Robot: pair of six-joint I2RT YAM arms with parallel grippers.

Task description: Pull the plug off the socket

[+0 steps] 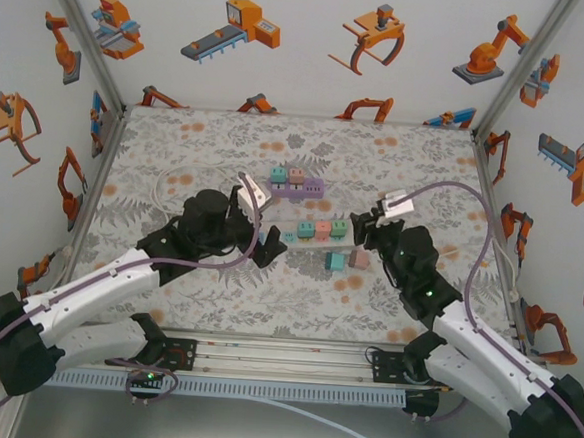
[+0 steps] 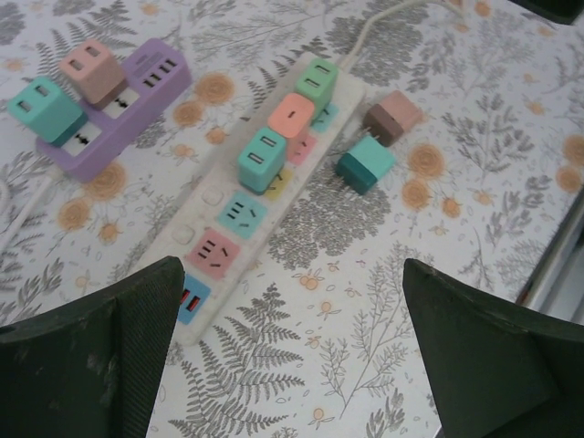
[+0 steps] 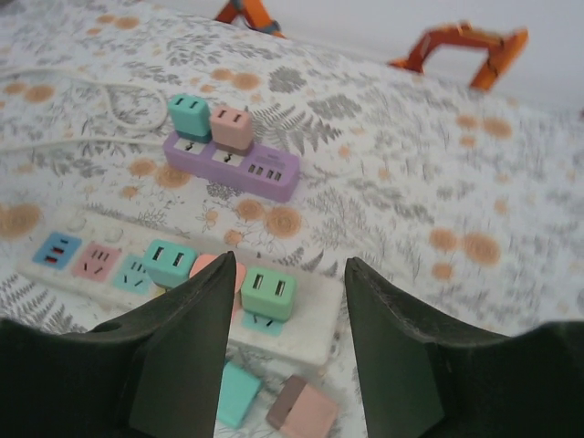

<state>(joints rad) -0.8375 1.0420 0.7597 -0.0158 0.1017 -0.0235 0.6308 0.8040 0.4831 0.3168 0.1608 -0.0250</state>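
Floral tabletop (image 1: 296,305) below, left gripper (image 2: 292,274) and right gripper (image 3: 287,265) gape empty; I'd side-pinch the light, rigid green plug (image 3: 269,294).

The left claw (image 1: 268,247) and right claw (image 1: 360,224) flank the white power strip (image 1: 291,237).

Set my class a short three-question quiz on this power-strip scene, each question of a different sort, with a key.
1. True or false: the green plug sits in the white strip.
2. How many plugs sit in the purple strip? A) one B) two C) four
3. Fill in: the left tool and the right tool are both ____.
Key: 1 true; 2 B; 3 open.
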